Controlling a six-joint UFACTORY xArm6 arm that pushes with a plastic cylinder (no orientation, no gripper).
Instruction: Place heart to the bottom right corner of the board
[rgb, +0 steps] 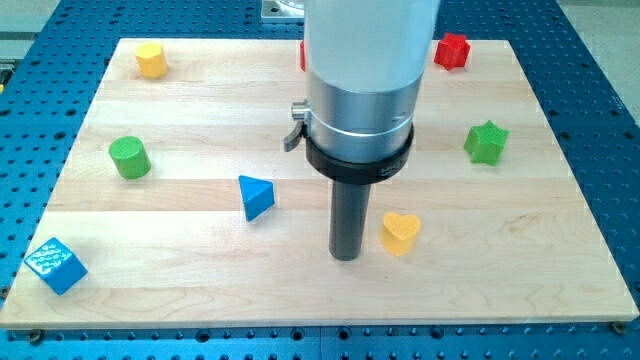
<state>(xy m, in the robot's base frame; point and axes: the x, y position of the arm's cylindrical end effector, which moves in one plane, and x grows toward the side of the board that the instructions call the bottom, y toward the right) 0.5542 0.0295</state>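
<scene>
The yellow heart block (400, 233) lies on the wooden board (200, 290), right of centre and toward the view's bottom. My tip (347, 257) is the lower end of the dark rod. It stands just left of the heart, a small gap apart or barely touching; I cannot tell which. The arm's wide grey body hides the board's top middle. The board's bottom right corner (610, 310) lies to the right of and below the heart.
A blue triangle block (256, 196) sits left of the rod. A green cylinder (129, 157), a yellow block (151, 59) and a blue cube (55, 265) are on the left. A green star block (486, 141) and a red block (452, 49) are on the right. A red sliver (302, 55) shows behind the arm.
</scene>
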